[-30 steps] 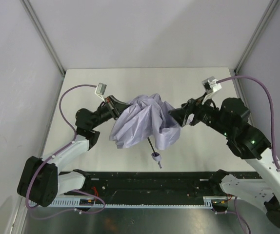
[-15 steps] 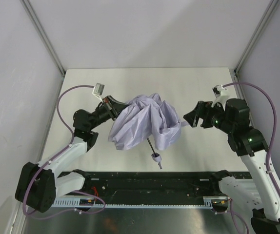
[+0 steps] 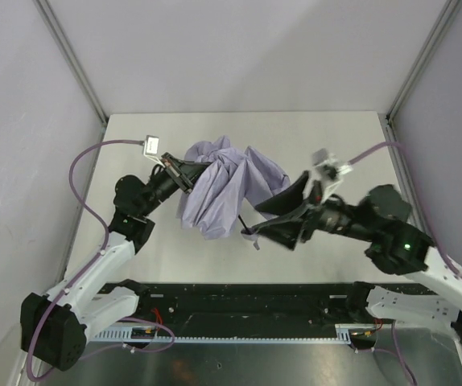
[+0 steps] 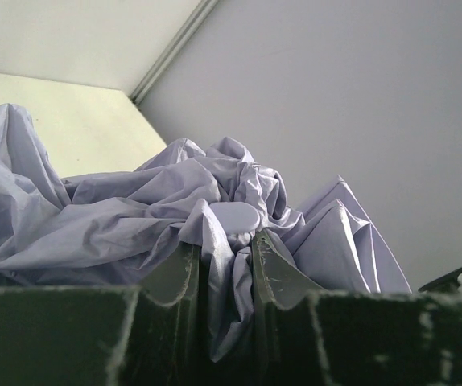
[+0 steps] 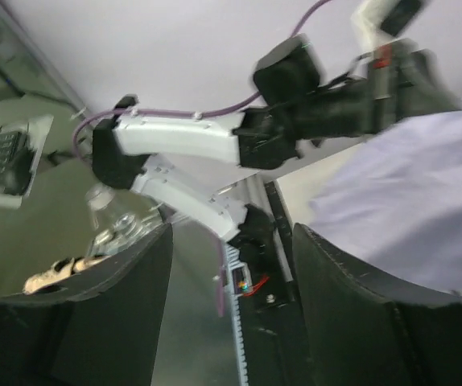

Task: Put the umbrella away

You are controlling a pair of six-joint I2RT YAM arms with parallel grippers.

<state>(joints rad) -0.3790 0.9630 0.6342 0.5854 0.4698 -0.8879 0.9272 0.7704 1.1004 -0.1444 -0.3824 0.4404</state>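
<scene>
The umbrella [image 3: 227, 186] is a crumpled lavender-grey heap held up above the middle of the table, and it fills the left wrist view [image 4: 118, 217]. My left gripper [image 3: 184, 177] holds its upper left edge, shut on a fold of fabric [image 4: 224, 249]. Below the canopy a short piece of the black shaft [image 3: 245, 224] shows; the handle end with its strap shows by my right gripper's lower finger. My right gripper [image 3: 257, 222] stands open at the canopy's lower right, fingertips beside the shaft. In the right wrist view its jaws [image 5: 231, 241] hold nothing, with canopy fabric [image 5: 408, 217] off to their right.
The white table [image 3: 336, 137] is closed in by grey walls on three sides. A black rail [image 3: 247, 299] runs along its near edge. Lavender cables [image 3: 94, 153] loop from each wrist. The left arm [image 5: 183, 141] shows across the right wrist view.
My right gripper swung from the canopy's right side down to its front, near the shaft. The left gripper pulled its fabric fold up and left, and the canopy shifted with it.
</scene>
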